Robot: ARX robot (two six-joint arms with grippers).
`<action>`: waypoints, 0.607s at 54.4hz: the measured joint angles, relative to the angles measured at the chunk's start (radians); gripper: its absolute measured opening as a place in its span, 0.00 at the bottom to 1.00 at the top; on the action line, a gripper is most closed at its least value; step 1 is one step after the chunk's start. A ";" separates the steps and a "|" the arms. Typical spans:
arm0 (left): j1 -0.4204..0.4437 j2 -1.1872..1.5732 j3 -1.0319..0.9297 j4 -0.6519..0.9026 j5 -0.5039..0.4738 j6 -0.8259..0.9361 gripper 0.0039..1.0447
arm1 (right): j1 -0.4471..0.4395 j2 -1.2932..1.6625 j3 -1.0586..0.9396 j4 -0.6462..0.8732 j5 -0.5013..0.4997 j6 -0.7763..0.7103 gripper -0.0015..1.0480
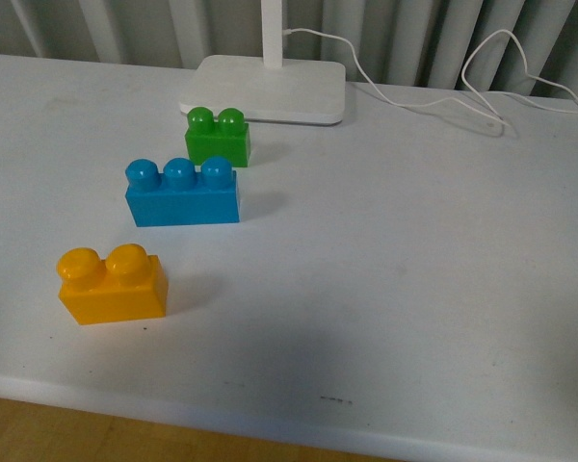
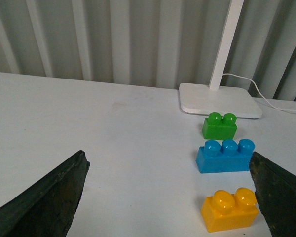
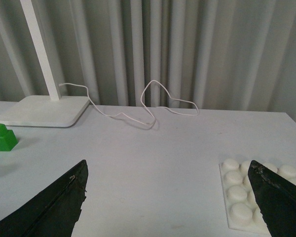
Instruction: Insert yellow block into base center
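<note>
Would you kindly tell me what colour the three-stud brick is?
The three-stud brick is blue, clearest in the front view.

The left gripper (image 2: 167,157) and right gripper (image 3: 167,165) are matte black, wedge-shaped, with rough, scuffed edges.

Yellow-orange block (image 1: 113,286), blue brick (image 1: 182,194), green brick (image 1: 218,138). White: table (image 1: 414,289), lamp foot (image 1: 265,91), base (image 3: 235,195) w/ round-stud grid. Curtain (image 3: 187,49) grey, vert. folds.
</note>
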 joint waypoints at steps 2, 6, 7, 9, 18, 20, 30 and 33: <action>0.000 0.000 0.000 0.000 0.000 0.000 0.94 | 0.000 0.000 0.000 0.000 0.000 0.000 0.91; 0.000 0.000 0.000 0.000 0.000 0.000 0.94 | 0.000 0.000 0.000 0.000 0.000 0.000 0.91; 0.000 0.000 0.000 0.000 0.000 0.000 0.94 | 0.000 0.000 0.000 0.000 0.000 0.000 0.91; 0.000 0.000 0.000 0.000 0.000 0.000 0.94 | 0.000 0.000 0.000 0.000 0.000 0.000 0.91; 0.000 0.000 0.000 0.000 0.000 0.000 0.94 | 0.000 0.000 0.000 0.000 0.000 0.000 0.91; 0.000 0.000 0.000 0.000 0.000 0.000 0.94 | 0.000 0.000 0.000 0.000 0.000 0.000 0.91; 0.000 0.000 0.000 0.000 0.000 0.000 0.94 | 0.000 0.000 0.000 0.000 0.000 0.000 0.91; 0.000 0.000 0.000 0.000 0.000 0.000 0.94 | 0.000 0.000 0.000 0.000 0.000 0.000 0.91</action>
